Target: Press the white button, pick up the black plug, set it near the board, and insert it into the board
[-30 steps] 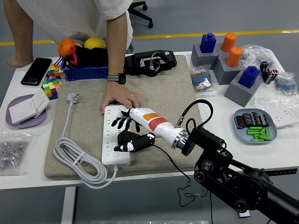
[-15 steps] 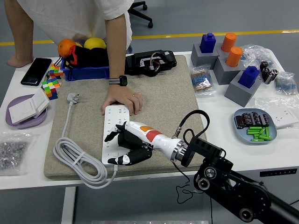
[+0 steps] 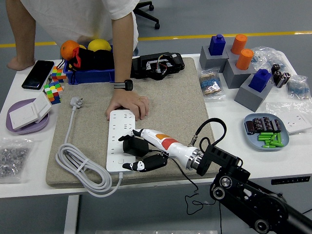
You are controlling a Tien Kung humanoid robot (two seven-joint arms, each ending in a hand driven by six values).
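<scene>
A white power strip (image 3: 116, 127) lies lengthwise on the grey mat (image 3: 180, 102). My right hand (image 3: 134, 152) reaches in from the lower right over the strip's near half. Its thumb sits above and its fingers (image 3: 142, 165) curl below a black plug (image 3: 133, 146), open around it. The plug stands on the strip's face, and its thin black cord (image 3: 187, 183) trails off the table's near edge. A person's hand (image 3: 127, 104) presses down on the strip's far end. My left hand does not show.
The strip's white cable (image 3: 78, 168) coils at the mat's left. Behind the mat are a blue bin (image 3: 90, 75) with fruit and a black case (image 3: 157, 65). Grey blocks (image 3: 236, 68) and a plate of parts (image 3: 265, 132) stand at right, cubes (image 3: 53, 87) and a phone (image 3: 37, 74) at left.
My right hand stayed nearly in place. The black plug now shows between thumb and fingers. The person's hand has stayed on the strip's far end.
</scene>
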